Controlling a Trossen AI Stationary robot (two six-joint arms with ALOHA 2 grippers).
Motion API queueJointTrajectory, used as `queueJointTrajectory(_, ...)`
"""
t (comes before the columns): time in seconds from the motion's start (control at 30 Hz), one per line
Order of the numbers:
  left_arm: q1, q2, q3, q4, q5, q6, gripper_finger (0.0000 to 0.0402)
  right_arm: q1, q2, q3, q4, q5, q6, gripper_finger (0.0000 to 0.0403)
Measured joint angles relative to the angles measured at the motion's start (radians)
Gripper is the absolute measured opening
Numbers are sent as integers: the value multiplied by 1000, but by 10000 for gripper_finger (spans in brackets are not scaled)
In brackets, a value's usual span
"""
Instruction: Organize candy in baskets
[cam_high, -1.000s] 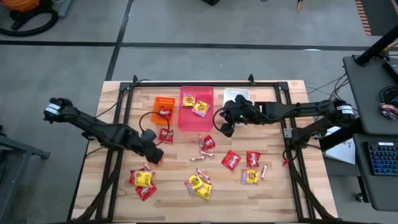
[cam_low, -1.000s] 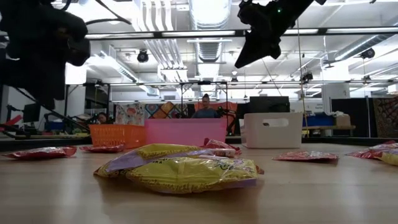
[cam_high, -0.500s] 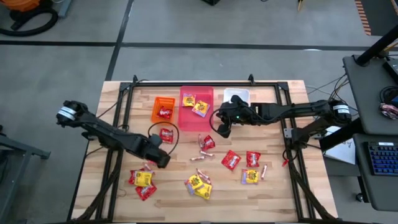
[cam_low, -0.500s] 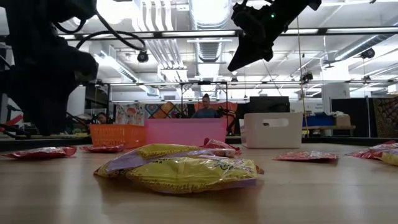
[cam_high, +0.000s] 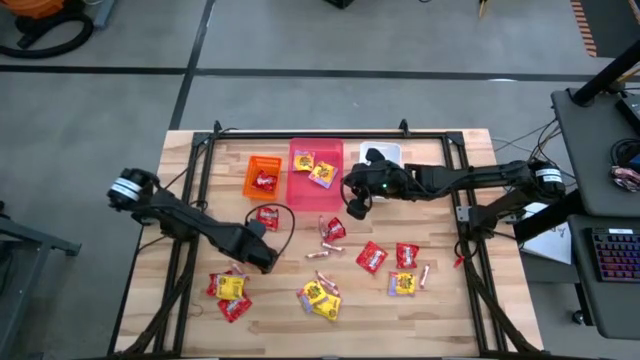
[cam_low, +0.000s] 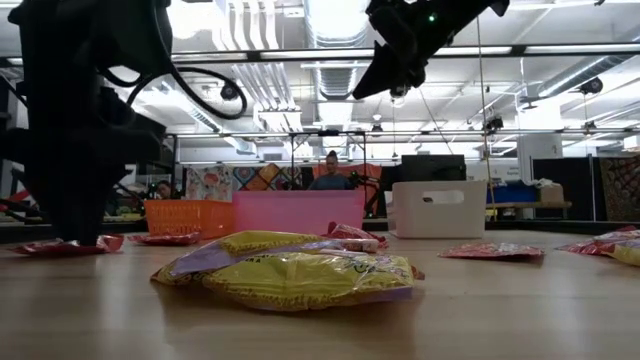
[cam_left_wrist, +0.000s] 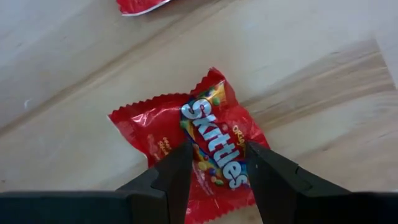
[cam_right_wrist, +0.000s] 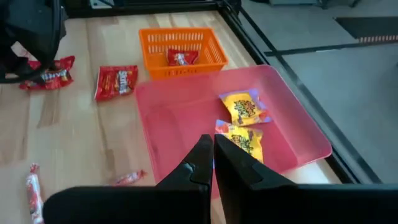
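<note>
Red and crinkled, a square foil packet (cam_left_wrist: 198, 144) printed "Skittles" lay flat on the wooden table (cam_high: 450, 300) directly between the left gripper (cam_left_wrist: 216, 167)'s open jaws, its lettering running along the gap, nothing gripped yet. The right gripper (cam_right_wrist: 211, 155), jaws closed and empty, hovered over the pink-red plastic basket (cam_right_wrist: 298, 134), so the left arm was far nearer.
</note>
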Motion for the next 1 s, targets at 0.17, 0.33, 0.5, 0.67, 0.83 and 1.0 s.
queueJointTrajectory(0.17, 0, 25, 0, 6, -3, -4, 130, 0, 0, 0, 28, 0, -20, 9)
queueJointTrajectory(0.33, 0, 32, 2, 6, -6, -7, 102, 0, 0, 0, 39, 0, -26, 9)
queueJointTrajectory(0.5, -1, 25, 6, 8, -10, 2, 55, 0, 0, 0, 39, 0, -26, 9)
queueJointTrajectory(0.67, -2, 27, 30, 12, -32, 44, 9, 0, 0, 0, 41, 0, -25, 9)
queueJointTrajectory(0.83, -2, 27, 78, -2, -35, 118, 5, 0, -1, -6, 43, 0, -18, 9)
queueJointTrajectory(1.0, -2, 26, 143, -116, -56, 172, 1, 0, -1, -20, 39, -1, 2, 9)
